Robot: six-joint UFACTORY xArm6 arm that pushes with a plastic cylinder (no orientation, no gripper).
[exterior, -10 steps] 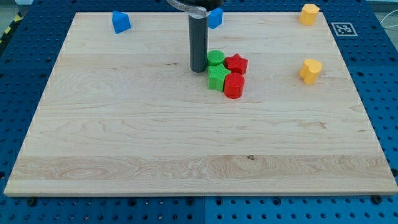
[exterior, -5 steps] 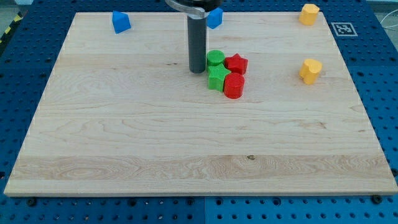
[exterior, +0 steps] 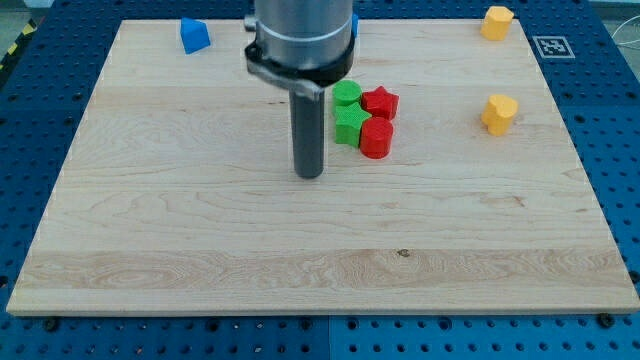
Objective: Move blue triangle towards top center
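My tip has moved nearer, left of the green star; no jaws. Risk: hitting the wrong blue block.

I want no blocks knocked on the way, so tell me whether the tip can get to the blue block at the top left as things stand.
Probably yes. My tip stands left of and below the green and red cluster, and only bare board lies between it and the blue block at the view's top left.
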